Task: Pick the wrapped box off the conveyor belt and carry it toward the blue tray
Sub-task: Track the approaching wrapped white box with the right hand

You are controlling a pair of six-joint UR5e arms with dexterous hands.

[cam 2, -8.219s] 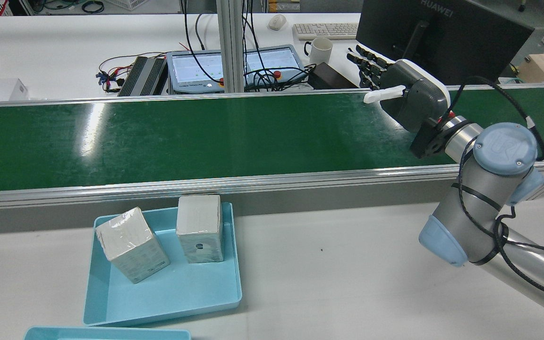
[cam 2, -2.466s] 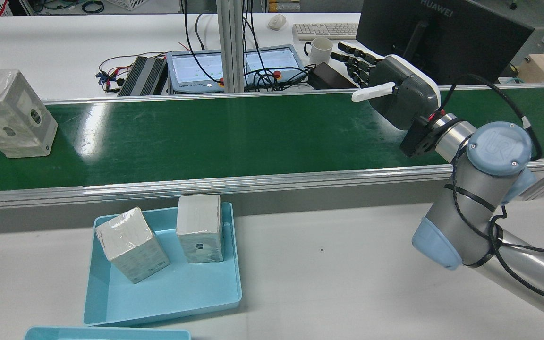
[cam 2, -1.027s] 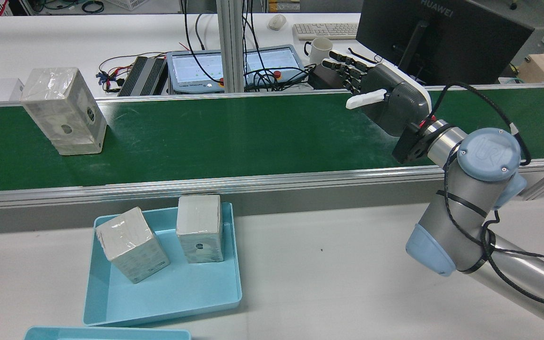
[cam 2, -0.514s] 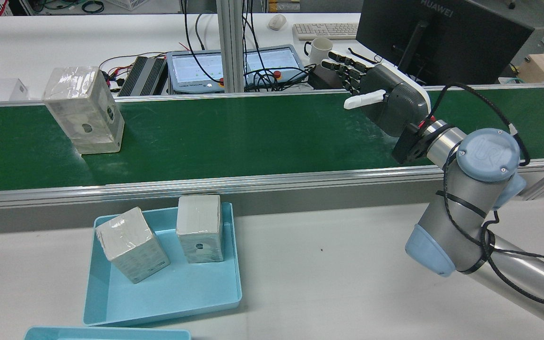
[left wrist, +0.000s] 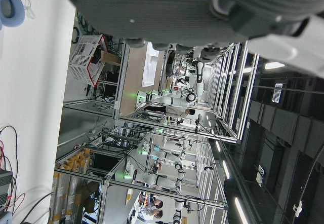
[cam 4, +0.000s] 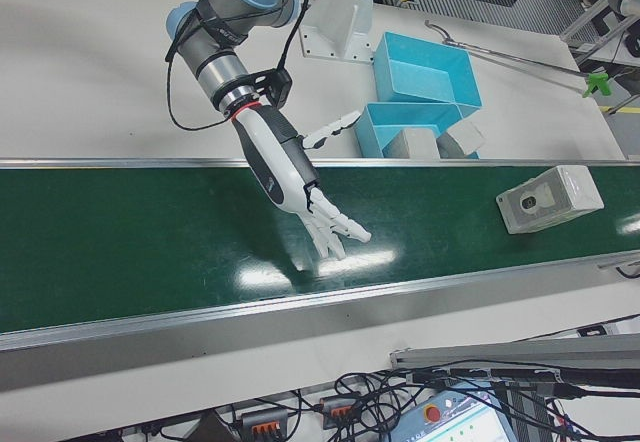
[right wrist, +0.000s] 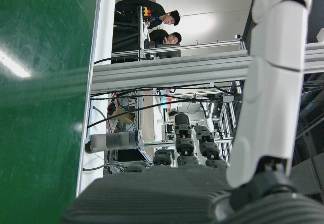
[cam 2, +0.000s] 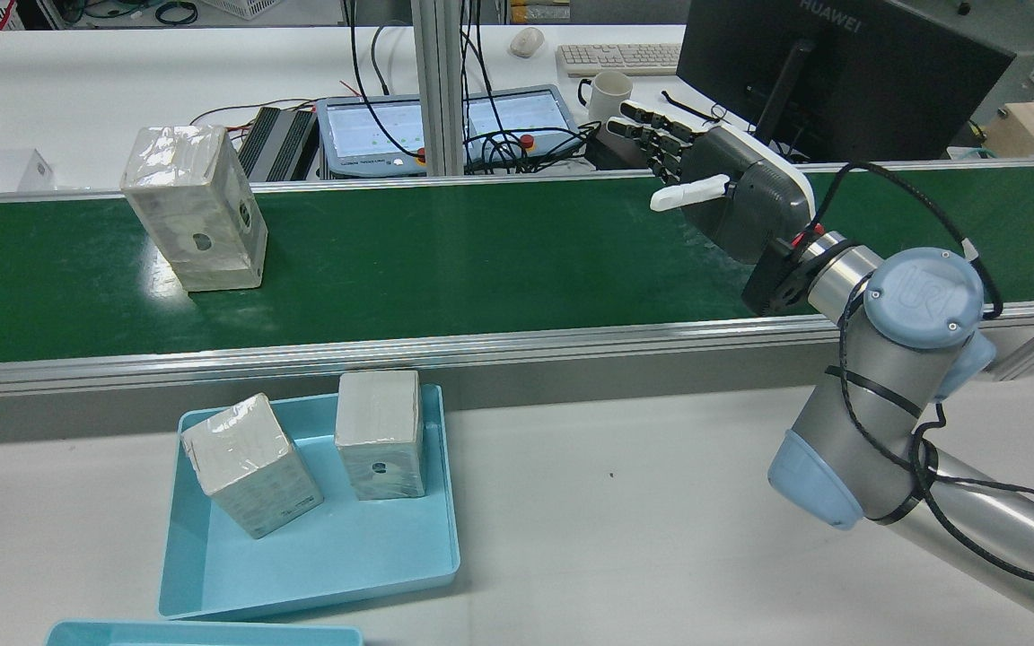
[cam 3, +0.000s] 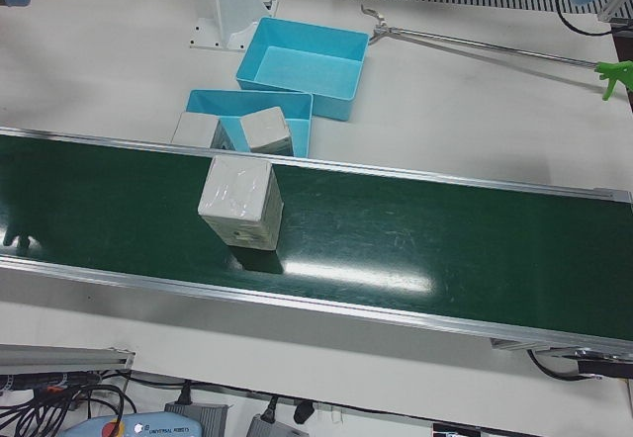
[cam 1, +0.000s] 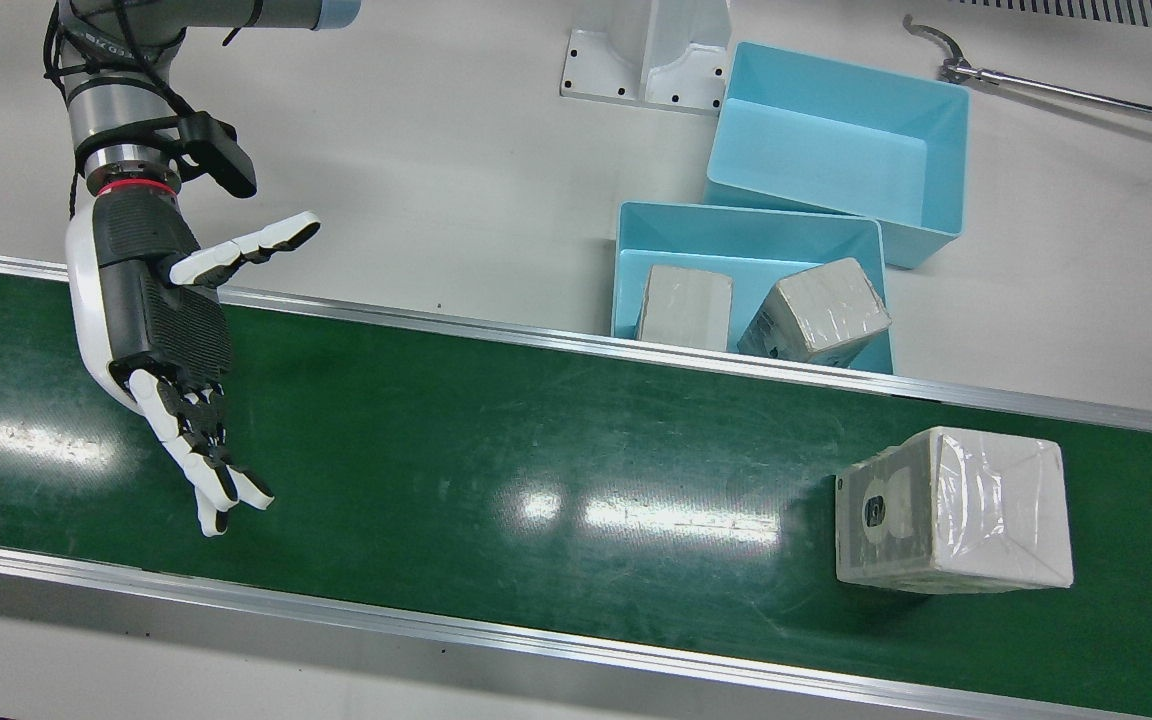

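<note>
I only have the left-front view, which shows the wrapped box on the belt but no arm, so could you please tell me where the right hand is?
Observer: The right hand hangs over the conveyor belt, far along it from the wrapped box, with bare belt between them.
Operator: Thank you. Is it holding anything?
Observer: No, it is open, with the fingers spread and the thumb held away from the rest.
Operator: Which side of the box faces it?
Observer: A face with a round hole in it points along the belt toward the hand.
</note>
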